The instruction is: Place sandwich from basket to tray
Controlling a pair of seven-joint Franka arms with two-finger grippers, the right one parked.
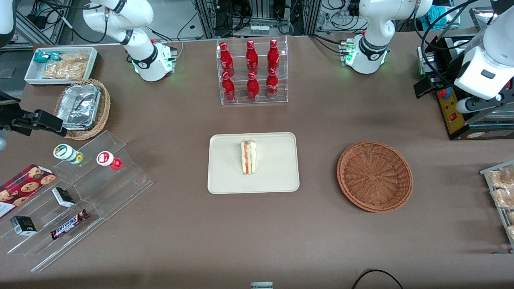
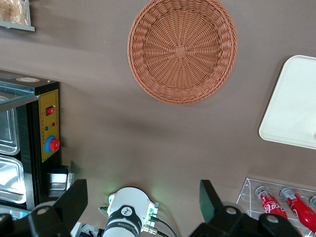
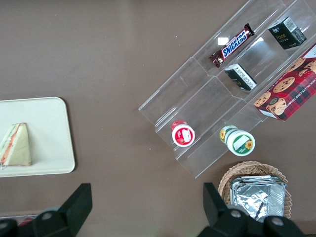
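The sandwich (image 1: 248,157), a pale wedge with red-orange and green layers, lies on the cream tray (image 1: 225,176) at the middle of the table; the right wrist view also shows the sandwich (image 3: 16,144) on the tray (image 3: 49,128). The reddish-brown wicker basket (image 1: 374,176) is empty and sits beside the tray, toward the working arm's end. My gripper (image 1: 426,86) hangs high above the table near the yellow control box, farther from the front camera than the basket. It is open wide with nothing between its fingers (image 2: 74,197). The wrist view looks down on the empty basket (image 2: 181,49) and a tray corner (image 2: 291,113).
A clear rack of red bottles (image 1: 252,72) stands farther back than the tray. The black and yellow control box (image 1: 451,104) is beside my gripper. A clear stepped stand with snacks (image 1: 80,192), a tan basket with foil containers (image 1: 82,108) and a white bin (image 1: 60,64) occupy the parked arm's end.
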